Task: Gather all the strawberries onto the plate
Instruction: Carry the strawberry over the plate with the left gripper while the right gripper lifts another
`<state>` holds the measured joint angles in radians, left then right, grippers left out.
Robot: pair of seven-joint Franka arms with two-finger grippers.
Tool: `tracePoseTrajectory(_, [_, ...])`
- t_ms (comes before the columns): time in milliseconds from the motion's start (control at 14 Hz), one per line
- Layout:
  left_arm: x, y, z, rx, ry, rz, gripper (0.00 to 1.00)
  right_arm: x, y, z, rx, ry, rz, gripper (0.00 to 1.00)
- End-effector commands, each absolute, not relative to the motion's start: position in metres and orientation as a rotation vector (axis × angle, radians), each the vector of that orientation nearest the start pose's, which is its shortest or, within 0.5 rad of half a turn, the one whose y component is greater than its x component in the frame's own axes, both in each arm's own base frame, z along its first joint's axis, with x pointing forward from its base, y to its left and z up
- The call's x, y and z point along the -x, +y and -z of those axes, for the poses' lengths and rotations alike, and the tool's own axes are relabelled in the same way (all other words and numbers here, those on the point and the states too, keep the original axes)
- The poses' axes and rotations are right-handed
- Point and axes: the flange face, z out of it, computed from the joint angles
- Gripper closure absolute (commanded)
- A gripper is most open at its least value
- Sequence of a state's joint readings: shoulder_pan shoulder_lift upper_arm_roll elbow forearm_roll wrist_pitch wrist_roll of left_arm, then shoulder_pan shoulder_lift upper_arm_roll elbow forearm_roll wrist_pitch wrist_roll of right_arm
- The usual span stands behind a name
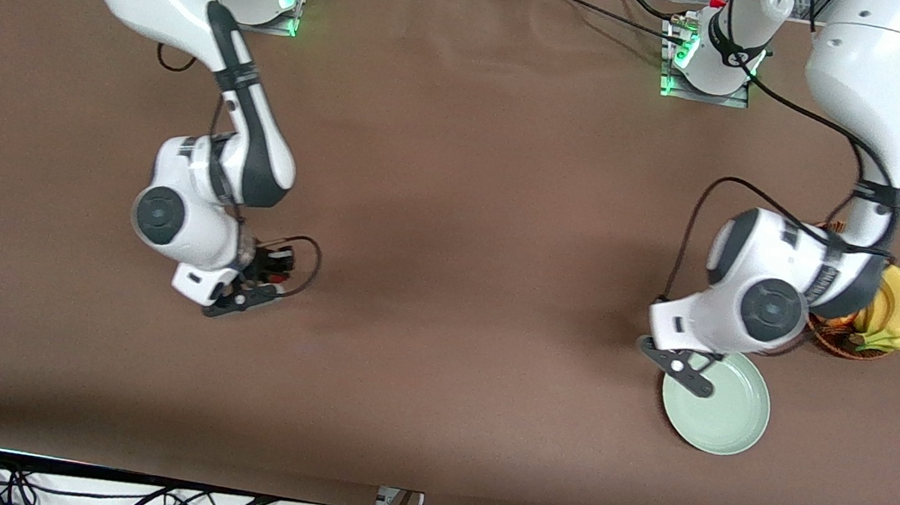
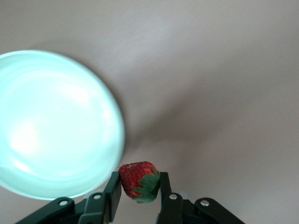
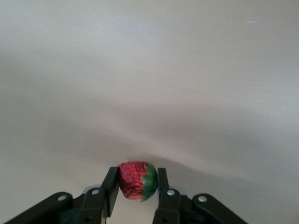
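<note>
My left gripper point(image 2: 138, 177) is shut on a red strawberry point(image 2: 138, 180) with a green top. It holds the berry up in the air, just outside the rim of the pale mint-green plate point(image 2: 51, 126). In the front view this gripper point(image 1: 683, 363) hangs at the plate's point(image 1: 720, 414) edge, and the plate's visible surface is bare. My right gripper point(image 3: 135, 179) is shut on a second strawberry point(image 3: 135, 181) over bare brown table. It shows in the front view point(image 1: 240, 294) toward the right arm's end. The third strawberry is out of view.
A brown wicker basket point(image 1: 838, 343) with yellow bananas point(image 1: 898, 316) stands beside the plate, farther from the front camera and partly hidden by the left arm. The brown table cloth point(image 1: 460, 245) stretches between the two arms.
</note>
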<state>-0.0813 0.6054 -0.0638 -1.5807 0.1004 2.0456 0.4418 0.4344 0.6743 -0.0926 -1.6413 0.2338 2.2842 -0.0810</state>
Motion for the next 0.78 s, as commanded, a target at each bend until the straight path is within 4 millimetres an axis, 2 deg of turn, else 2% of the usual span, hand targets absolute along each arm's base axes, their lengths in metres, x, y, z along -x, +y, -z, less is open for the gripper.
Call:
tracePoseTrajectory(0, [-0.685, -0.055, -0.259, 2.918, 1.16, -0.162, 0.89, -0.628, 0.317, -0.23, 3.014, -0.123, -0.041, 0.81])
tracePoseTrajectory(71, [-0.688, -0.043, -0.256, 2.901, 1.212, -0.144, 0.87, -0.624, 0.346, -0.238, 3.006, 0.012, -0.013, 0.81])
tracePoseTrajectory(142, [-0.69, -0.029, -0.242, 2.897, 1.251, -0.144, 0.8, -0.619, 0.376, -0.244, 2.988, 0.117, 0.015, 0.81])
tracePoseTrajectory(214, [-0.692, -0.027, -0.229, 2.906, 1.276, -0.12, 0.73, -0.611, 0.409, -0.247, 2.964, 0.207, 0.043, 0.81])
tracePoseTrajectory(285, [-0.693, -0.026, -0.224, 2.906, 1.285, -0.093, 0.67, -0.601, 0.44, -0.247, 2.938, 0.285, 0.062, 0.81])
tracePoseTrajectory(356, [-0.693, -0.027, -0.224, 2.905, 1.291, -0.089, 0.17, -0.593, 0.459, -0.244, 2.916, 0.358, 0.077, 0.81])
tracePoseTrajectory(427, [-0.693, -0.025, -0.226, 2.907, 1.284, -0.092, 0.0, -0.585, 0.478, -0.238, 2.892, 0.393, 0.096, 0.81])
tracePoseTrajectory(570, [-0.69, -0.025, -0.227, 2.933, 1.272, -0.121, 0.0, -0.56, 0.522, -0.225, 2.838, 0.345, 0.177, 0.81])
tracePoseTrajectory(712, [-0.688, -0.029, -0.237, 2.93, 1.282, -0.138, 0.0, -0.534, 0.555, -0.209, 2.788, 0.33, 0.221, 0.81])
